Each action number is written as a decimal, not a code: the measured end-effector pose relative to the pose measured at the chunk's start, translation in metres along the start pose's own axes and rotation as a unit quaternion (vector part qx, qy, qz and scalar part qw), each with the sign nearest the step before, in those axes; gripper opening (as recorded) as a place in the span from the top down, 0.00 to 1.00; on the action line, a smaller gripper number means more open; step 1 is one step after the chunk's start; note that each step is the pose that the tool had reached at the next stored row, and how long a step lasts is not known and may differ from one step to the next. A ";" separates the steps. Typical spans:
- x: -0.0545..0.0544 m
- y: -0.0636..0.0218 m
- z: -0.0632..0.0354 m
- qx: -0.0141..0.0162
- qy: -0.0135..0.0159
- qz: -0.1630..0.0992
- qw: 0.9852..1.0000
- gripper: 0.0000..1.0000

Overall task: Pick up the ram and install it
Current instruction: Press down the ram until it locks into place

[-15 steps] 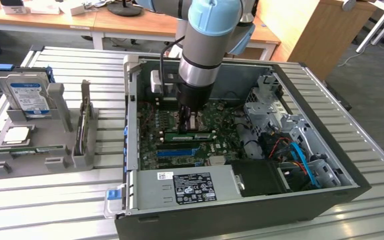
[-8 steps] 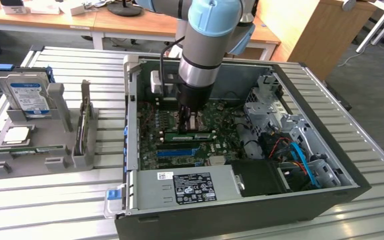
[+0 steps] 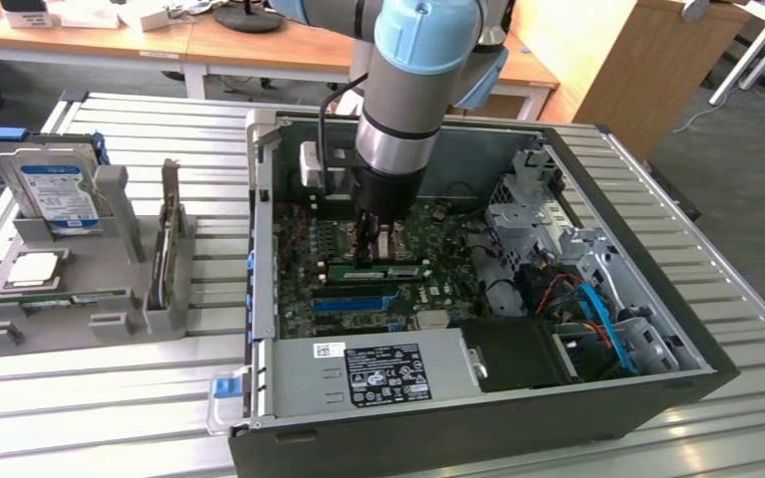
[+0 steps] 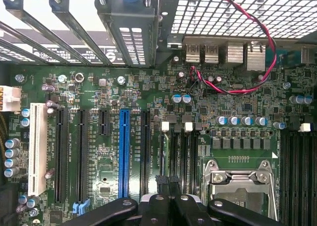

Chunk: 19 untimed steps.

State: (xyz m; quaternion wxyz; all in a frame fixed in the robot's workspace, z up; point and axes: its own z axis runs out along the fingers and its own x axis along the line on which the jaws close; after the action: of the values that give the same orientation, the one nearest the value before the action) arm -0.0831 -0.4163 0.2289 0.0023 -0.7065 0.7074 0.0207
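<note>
The ram (image 3: pixel 378 271), a narrow green stick with a white sticker, stands on edge in a slot on the motherboard (image 3: pixel 356 299) inside the open computer case. My gripper (image 3: pixel 374 251) reaches down into the case and is just above the stick. I cannot tell whether it touches the stick. In the wrist view the black fingertips (image 4: pixel 161 179) are pressed together over the row of memory slots (image 4: pixel 181 151), beside the silver processor socket (image 4: pixel 237 179). The gripper (image 4: pixel 168 180) is shut, with nothing visible between the fingers.
At the exterior view's left, a grey holder (image 3: pixel 117 324) carries a hard drive (image 3: pixel 53 189), a square silver processor (image 3: pixel 31 269) and another green stick (image 3: pixel 80 297). The case walls (image 3: pixel 260 229), drive cage (image 3: pixel 549 214) and cables (image 3: pixel 596 309) hem the arm in.
</note>
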 end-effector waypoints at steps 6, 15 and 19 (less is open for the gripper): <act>0.000 0.0000 0.0021 0.000 0.000 0.000 1.000 0.89; 0.000 -0.0001 0.0040 0.000 0.000 0.000 1.000 0.89; 0.000 -0.0001 0.0042 0.000 0.000 0.000 1.000 0.89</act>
State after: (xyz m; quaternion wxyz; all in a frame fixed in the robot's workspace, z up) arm -0.0831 -0.4163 0.2247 0.0023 -0.7065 0.7074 0.0207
